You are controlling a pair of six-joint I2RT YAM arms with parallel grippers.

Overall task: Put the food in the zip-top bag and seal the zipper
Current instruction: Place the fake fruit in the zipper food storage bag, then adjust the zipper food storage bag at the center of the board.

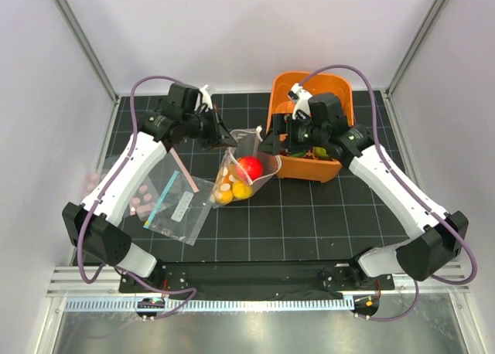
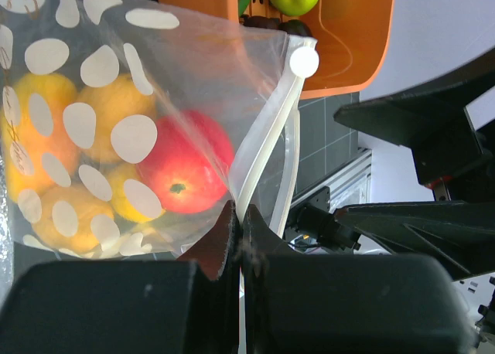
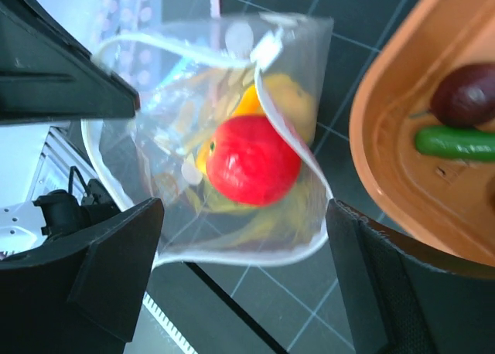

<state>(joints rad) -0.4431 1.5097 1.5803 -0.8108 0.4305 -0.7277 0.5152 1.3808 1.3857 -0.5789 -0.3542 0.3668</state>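
L gripper point(image 2: 236, 222) pinches bag point(image 2: 193, 68) rim, R gripper point(image 3: 244, 207) spread open w/ bag mouth just ahead; 1 thin pinch could slip if R tugs, spilling apple point(image 3: 251, 159).

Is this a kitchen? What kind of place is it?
Not a kitchen, more likely a robot test booth: white walls box in a black grid mat, the left arm and right arm are bolted at its edge, and the apple looks like a toy.
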